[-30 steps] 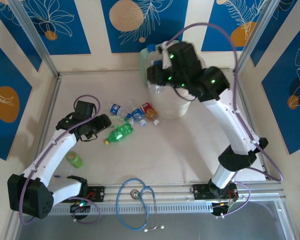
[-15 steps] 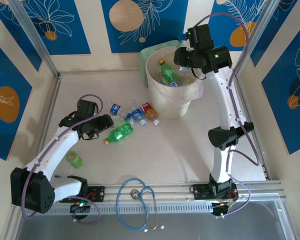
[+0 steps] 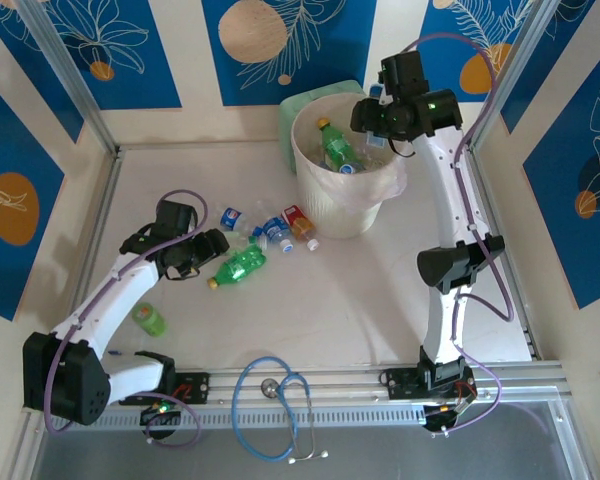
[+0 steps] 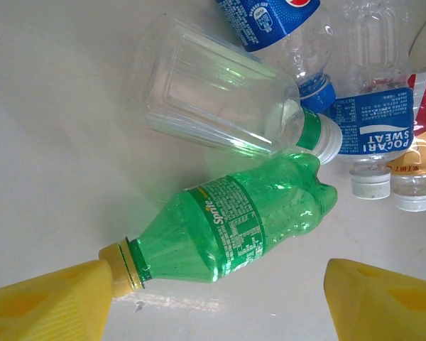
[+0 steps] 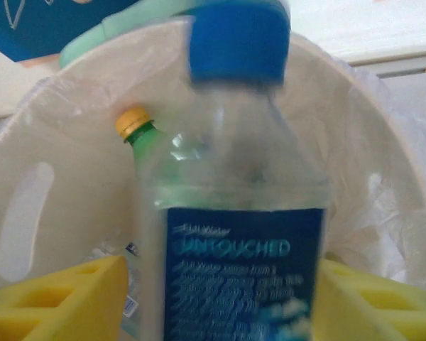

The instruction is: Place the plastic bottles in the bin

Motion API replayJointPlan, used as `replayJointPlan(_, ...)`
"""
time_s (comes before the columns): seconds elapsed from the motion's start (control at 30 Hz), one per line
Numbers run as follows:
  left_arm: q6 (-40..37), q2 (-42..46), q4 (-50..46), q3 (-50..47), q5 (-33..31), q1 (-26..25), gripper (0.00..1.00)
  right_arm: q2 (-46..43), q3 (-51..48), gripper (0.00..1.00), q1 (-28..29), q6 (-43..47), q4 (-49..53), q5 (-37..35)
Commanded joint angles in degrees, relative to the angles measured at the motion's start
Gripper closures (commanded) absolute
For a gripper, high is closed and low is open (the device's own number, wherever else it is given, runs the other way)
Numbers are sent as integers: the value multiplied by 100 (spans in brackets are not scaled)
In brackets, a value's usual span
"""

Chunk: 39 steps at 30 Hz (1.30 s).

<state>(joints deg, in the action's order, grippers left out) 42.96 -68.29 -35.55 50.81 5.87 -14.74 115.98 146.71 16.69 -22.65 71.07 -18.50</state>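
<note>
My right gripper [image 3: 378,125] hangs over the far right rim of the bin [image 3: 302,150]. In the right wrist view its jaws [image 5: 220,305] stand open around a blurred clear bottle with a blue cap and label [image 5: 241,234]; a gap shows at the left finger. Below lies a green bottle [image 5: 138,128] inside the bin [image 5: 35,156]. My left gripper [image 3: 208,255] is open low over the table. Its fingers [image 4: 220,298] flank a green Sprite bottle [image 4: 248,220], the left one by the yellow cap. Several more bottles [image 3: 270,228] lie beside the bin.
A clear bottle [image 4: 213,99] and a Pocari Sweat bottle [image 4: 373,135] lie just beyond the Sprite one. A small green bottle [image 3: 150,319] sits near the left arm. A blue stethoscope [image 3: 270,400] lies at the front edge. A pale green box [image 3: 315,97] stands behind the bin.
My right arm swung from above the bin's left side to its far right rim, and its jaws have widened around the clear bottle. The left gripper has barely moved.
</note>
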Motion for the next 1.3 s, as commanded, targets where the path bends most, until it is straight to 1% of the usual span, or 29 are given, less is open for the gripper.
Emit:
replayJointPlan(0.0,-151,-64,66,-104,134,38,22,-60,-50,28,-15,-63,140,-190)
replayJointPlan(0.07,-174,-74,74,-119,149,41,22,-94,-38,26,-50,-128,210,-299)
replayJointPlan(0.2,-173,-92,173,-184,212,35,22,-254,-38,24,-40,-160,289,-405)
replayJointPlan(0.4,-222,-157,426,-288,409,-11,21,-788,-234,24,297,-134,296,-709)
replayJointPlan(0.53,-288,-192,757,-404,608,-104,20,-1493,-952,24,746,-177,18,-977)
replayJointPlan(0.67,-362,-302,1001,-482,600,-259,18,-2225,-1746,24,1219,-387,-225,-1142)
replayJointPlan(0.83,-535,-599,1234,-442,624,-521,18,-2915,-2676,25,1625,-622,-511,-1200)
replayJointPlan(0.9,-706,-728,1211,-352,506,-635,18,-3094,-2946,25,1719,-697,-574,-1183)
replayJointPlan(1.03,-1171,-997,990,-65,15,-899,16,-3399,-3369,23,1809,-848,-600,-1094)
replayJointPlan(1.17,-1603,-1298,793,230,-462,-1167,15,-3673,-3771,21,1809,-947,-673,-1053)
replayJointPlan(1.27,-1848,-1528,662,380,-681,-1389,15,-3801,-3922,20,1770,-986,-673,-1035)
